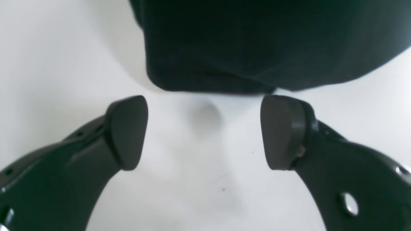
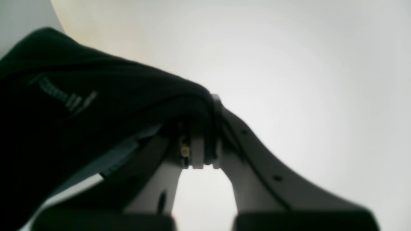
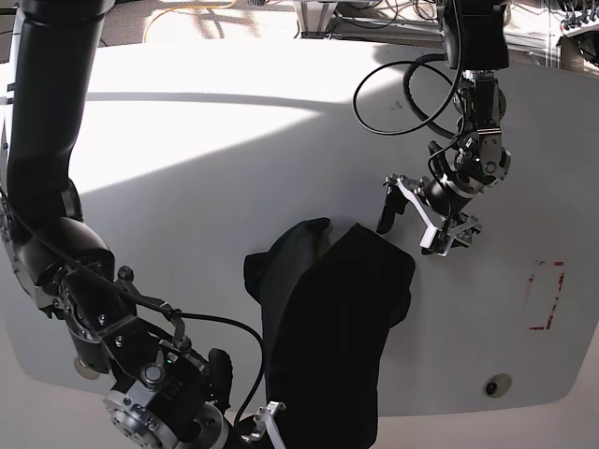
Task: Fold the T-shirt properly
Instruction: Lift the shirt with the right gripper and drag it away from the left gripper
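Mid-fold: the right gripper (image 2: 202,141) pinched the shirt (image 3: 328,318) hem, lifted; the left gripper (image 1: 204,131) gaped empty beside the shirt, needing to grab its corner.

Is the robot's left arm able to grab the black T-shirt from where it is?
Probably yes. The left end effector is open, its fingers spread just short of the T-shirt edge, with only bare white table between them.

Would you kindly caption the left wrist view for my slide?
Open left gripper hovering over the white table, just short of the black T-shirt.
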You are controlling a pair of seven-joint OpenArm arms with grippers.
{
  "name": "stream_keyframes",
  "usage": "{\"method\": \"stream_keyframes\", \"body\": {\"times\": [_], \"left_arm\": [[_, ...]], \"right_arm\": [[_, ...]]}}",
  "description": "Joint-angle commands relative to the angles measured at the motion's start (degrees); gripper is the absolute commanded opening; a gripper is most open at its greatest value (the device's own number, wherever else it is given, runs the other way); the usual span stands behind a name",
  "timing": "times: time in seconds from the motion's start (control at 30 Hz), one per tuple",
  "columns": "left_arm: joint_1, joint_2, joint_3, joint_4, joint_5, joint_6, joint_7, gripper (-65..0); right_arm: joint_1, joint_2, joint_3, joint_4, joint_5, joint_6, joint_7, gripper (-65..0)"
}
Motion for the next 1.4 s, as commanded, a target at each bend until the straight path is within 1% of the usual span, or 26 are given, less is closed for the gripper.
{"method": "stream_keyframes", "body": {"times": [0.0,0.07,0.2,0.33,0.43,0.53,0.67,0.77,0.93,1.0,1.1,1.2,1.27,1.37], "left_arm": [[-0.6,-0.2,-0.1,1.1,-0.8,-0.3,-1.2,-14.0],[-0.6,-0.1,-0.1,1.1,-0.8,-0.3,-1.3,-14.0],[-0.6,-0.1,-0.2,1.2,-0.9,-0.3,-1.4,-14.0],[-0.7,-0.1,-2.2,1.8,-0.9,-0.3,-1.4,-14.0],[-0.7,-0.1,-3.3,2.9,-0.9,-0.3,-1.4,-14.0],[-0.8,-0.1,-3.7,3.3,-0.9,-0.3,-1.4,-14.0],[-0.9,-0.1,-3.7,3.3,-0.9,-0.3,-1.4,-14.0],[-0.9,-0.1,-3.7,3.3,-0.9,-0.3,-1.4,-14.0],[-0.9,-0.1,-3.7,3.3,-1.1,-0.3,-1.4,-14.0],[-0.9,0.1,-3.7,3.3,-2.2,-0.3,-1.4,-14.0],[-0.9,0.6,-3.7,3.3,-6.1,-0.3,-1.4,-14.0],[-0.9,0.3,-3.7,3.0,-10.0,-0.3,-1.4,-14.0],[-0.9,0.3,-3.7,2.8,-12.4,-0.3,-1.4,-14.0],[-0.9,0.3,-3.7,2.8,-14.7,-0.3,-1.4,-14.0]], "right_arm": [[6.2,-0.1,1.5,-0.4,-1.3,-0.9,1.8,-65.0],[8.4,-0.4,3.2,-1.0,-1.3,-0.9,1.8,-64.8],[12.0,-3.0,6.2,-2.7,-1.3,-0.8,1.8,-64.8],[15.3,-4.4,9.5,-4.8,-1.3,-0.7,1.7,-64.8],[17.0,-6.1,11.2,-5.8,-1.3,0.3,0.4,-64.8],[17.3,-7.4,12.4,-6.5,-1.3,1.8,-0.9,-64.8],[16.3,-10.0,13.8,-6.5,-1.4,3.5,-1.7,-64.8],[15.6,-10.9,13.9,-6.3,-1.8,3.8,-2.2,-64.8],[15.5,-11.3,13.9,-6.2,-1.8,3.8,-2.2,-64.8],[15.5,-11.4,13.9,-6.2,-1.7,3.8,-2.2,-64.8],[15.5,-12.4,13.9,-6.2,-1.5,3.8,-2.2,-64.8],[15.4,-13.3,13.9,-6.2,-1.6,4.0,-2.3,-64.8],[15.4,-13.4,13.8,-6.2,-1.6,4.1,-3.1,-64.8],[15.2,-14.1,13.9,-6.2,-1.4,4.1,-3.8,-64.8]]}}
